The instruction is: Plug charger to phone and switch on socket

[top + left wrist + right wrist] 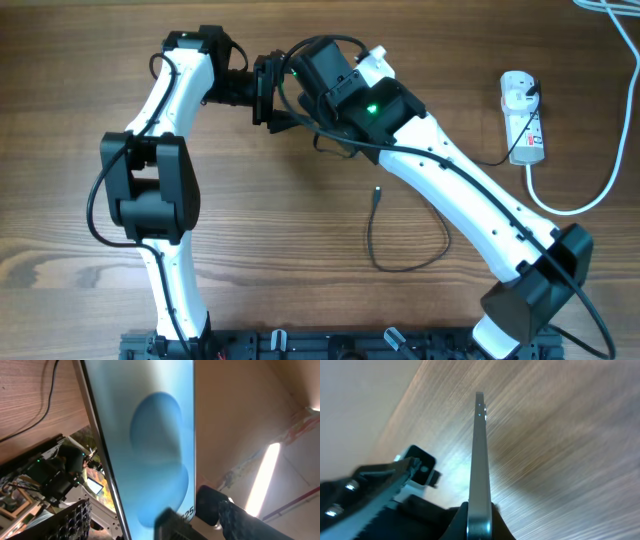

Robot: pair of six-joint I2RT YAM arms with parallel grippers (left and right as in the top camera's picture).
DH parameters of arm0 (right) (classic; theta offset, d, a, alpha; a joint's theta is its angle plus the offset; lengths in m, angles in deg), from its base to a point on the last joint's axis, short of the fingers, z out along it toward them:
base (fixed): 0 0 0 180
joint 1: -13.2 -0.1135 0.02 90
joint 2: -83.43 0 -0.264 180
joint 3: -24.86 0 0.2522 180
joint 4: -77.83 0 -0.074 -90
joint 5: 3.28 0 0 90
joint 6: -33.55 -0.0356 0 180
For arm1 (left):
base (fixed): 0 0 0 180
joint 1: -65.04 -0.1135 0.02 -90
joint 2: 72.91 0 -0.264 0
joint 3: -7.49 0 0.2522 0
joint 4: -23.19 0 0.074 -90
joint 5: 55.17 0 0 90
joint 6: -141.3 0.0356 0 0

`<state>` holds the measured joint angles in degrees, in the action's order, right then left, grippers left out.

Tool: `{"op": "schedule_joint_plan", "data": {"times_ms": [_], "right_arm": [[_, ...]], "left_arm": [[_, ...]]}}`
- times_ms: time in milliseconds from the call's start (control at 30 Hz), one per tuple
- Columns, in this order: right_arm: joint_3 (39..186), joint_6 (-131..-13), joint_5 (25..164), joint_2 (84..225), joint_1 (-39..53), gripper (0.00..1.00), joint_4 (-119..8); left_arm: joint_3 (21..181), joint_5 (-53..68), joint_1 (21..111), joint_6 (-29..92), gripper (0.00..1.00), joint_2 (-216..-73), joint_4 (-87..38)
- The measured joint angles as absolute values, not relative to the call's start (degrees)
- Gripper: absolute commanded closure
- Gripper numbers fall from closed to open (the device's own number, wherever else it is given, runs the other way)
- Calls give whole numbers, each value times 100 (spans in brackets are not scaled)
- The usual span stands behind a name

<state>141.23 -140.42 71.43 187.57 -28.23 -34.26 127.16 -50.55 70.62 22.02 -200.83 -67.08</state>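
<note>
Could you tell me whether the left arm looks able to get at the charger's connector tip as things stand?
Probably yes. The left gripper looks open, and the connector tip lies on bare table on its side of the right arm, though that forearm passes close beside it.

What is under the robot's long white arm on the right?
The charger cable slips under that right arm; its tip lies bare on the table. The stretch beneath, toward the socket, is covered.

The socket (523, 118) lies at the far right of the table (60, 120); the charger (377, 196) lies left of it, nearer the middle.
</note>
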Motion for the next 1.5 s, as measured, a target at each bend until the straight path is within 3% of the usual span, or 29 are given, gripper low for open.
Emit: {"op": "schedule_joint_plan", "data": {"times_ms": [167, 267, 367, 567, 700, 833, 933, 1500], "right_arm": [[14123, -15893, 7639, 18711, -2823, 96, -3423], [14123, -16700, 7667, 18711, -2827, 96, -3423], [14123, -17172, 7674, 18711, -2827, 95, -3524], [14123, -17390, 7621, 18711, -2827, 96, -3815], [14123, -17412, 7385, 18711, -2827, 96, -3812], [14123, -17194, 7261, 18711, -2827, 96, -4055], [14123, -17051, 7215, 18707, -2827, 96, -4088], [14123, -17014, 7278, 18707, -2827, 96, -3874]], "left_arm": [[12716, -5055, 7067, 2095, 17, -20083, -6708], [12716, -5140, 7067, 1892, 25, -20083, -6728], [12716, -5304, 7067, 1770, 25, -20083, -6750], [12716, -5403, 7067, 1656, 31, -20083, -6798], [12716, -5414, 7067, 1625, 46, -20083, -6806], [12716, -5424, 7067, 1470, 46, -20083, -6813], [12716, -5424, 7067, 1407, 53, -20083, -6813], [12716, -5444, 7067, 1153, 71, -20083, -6811]]}}
